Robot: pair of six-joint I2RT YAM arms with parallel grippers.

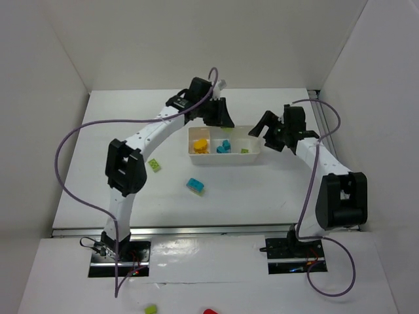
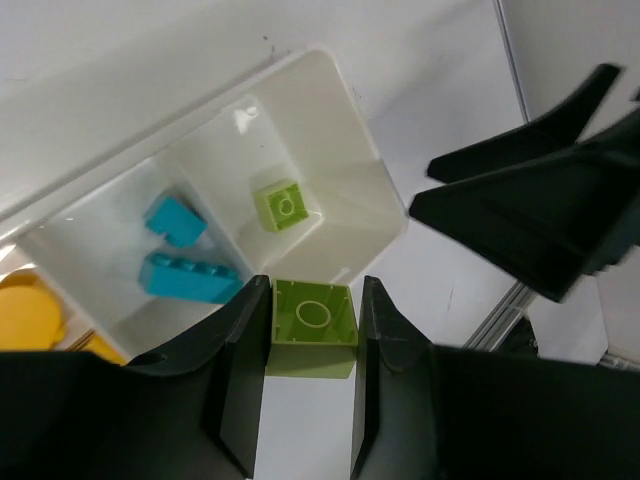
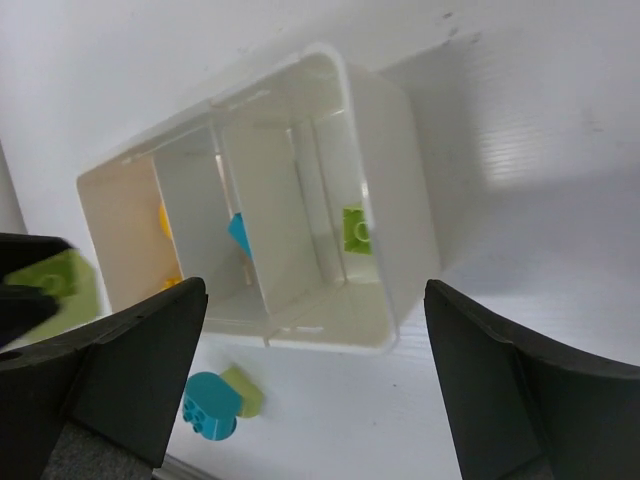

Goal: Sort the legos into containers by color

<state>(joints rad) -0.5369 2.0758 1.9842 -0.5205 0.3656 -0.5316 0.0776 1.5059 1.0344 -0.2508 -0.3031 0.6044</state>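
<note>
Hovering left gripper (image 2: 312, 298) pinches a lime green studded plastic brick (image 2: 312, 320) by the white three-compartment plastic tray (image 2: 345, 120), probably bound for its green end. Right gripper (image 3: 315, 290) sits spread wide, empty.

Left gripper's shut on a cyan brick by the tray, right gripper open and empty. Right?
One thing's off: the brick in the left gripper is lime green, not cyan, as the left wrist view shows. It is by the tray, and the right gripper is open and empty.
</note>
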